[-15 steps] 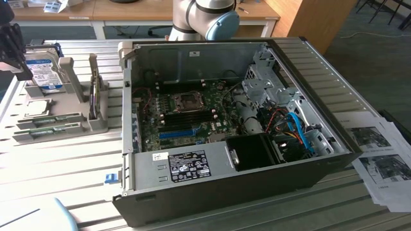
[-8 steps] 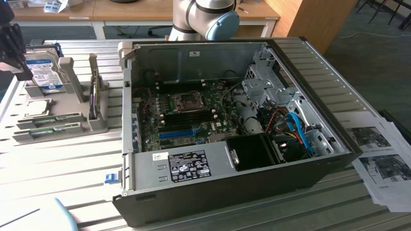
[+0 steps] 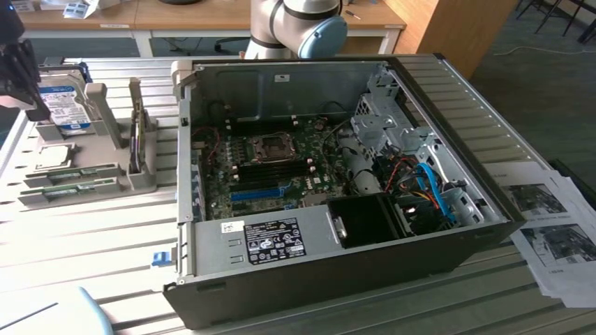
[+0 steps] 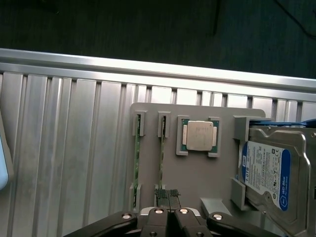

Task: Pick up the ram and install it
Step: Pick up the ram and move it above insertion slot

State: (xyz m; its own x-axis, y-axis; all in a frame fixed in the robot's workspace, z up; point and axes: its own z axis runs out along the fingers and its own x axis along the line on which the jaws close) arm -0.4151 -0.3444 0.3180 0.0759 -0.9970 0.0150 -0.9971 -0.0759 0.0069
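Two ram sticks (image 4: 161,155) (image 4: 137,158), thin and green, stand on edge in the slots of a grey holder (image 4: 197,173). My gripper (image 4: 168,197) hangs above the holder, its dark fingers shut together with nothing seen between them, the tips close over the near end of one stick. In the exterior view the gripper (image 3: 19,80) is at the left edge above the same holder (image 3: 84,178), where the ram (image 3: 70,174) shows as green strips. The open computer case (image 3: 223,244) lies in the middle, with black memory slots (image 3: 279,167) on its motherboard.
A silver hard drive (image 4: 266,173) with a blue-white label and a square processor (image 4: 199,136) sit on the holder beside the ram. A bright-blue slot (image 3: 256,193) lies on the motherboard. Printed sheets (image 3: 554,230) lie at the exterior view's right. Ribbed metal table (image 4: 74,148) surrounds the holder.
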